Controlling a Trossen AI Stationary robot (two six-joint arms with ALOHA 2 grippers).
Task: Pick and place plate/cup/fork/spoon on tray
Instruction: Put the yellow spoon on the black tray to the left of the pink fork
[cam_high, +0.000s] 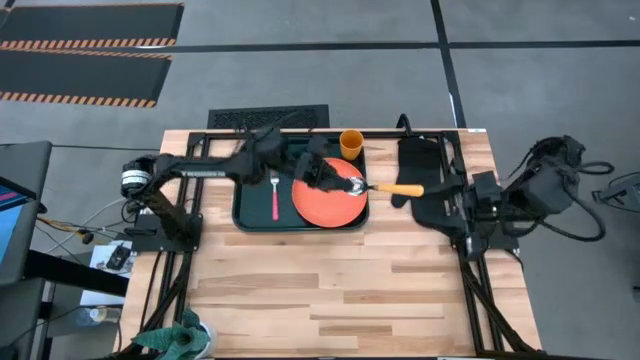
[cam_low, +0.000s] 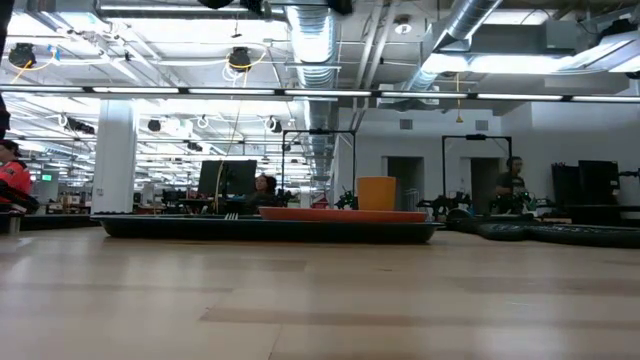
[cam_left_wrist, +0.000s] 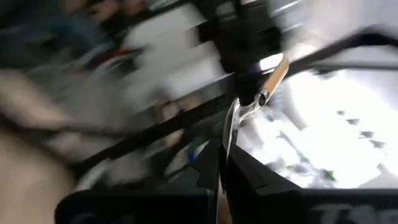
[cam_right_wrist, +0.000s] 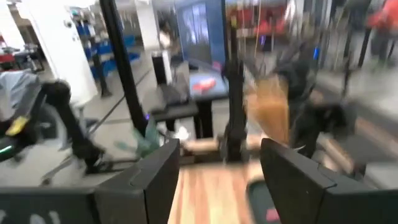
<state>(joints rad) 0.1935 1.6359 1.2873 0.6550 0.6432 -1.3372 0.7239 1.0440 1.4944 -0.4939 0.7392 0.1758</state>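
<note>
Two dark arms; black cables; left claw (cam_high: 335, 180) black.

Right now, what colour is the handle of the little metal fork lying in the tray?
Red-pink. The small metal fork shows best in the high view.

Black oven mitt (cam_high: 425, 180) flat on wooden table (cam_high: 330, 290) (right half); teal cloth (cam_high: 180, 335) at near-left corner.

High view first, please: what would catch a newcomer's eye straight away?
The left end effector holds the spoon by its bowl above the orange-red plate, the yellow handle pointing toward the black oven mitt. The plate, the fork and the cup already sit on the green tray. The right end effector is moving, open, at the table's right.
</note>
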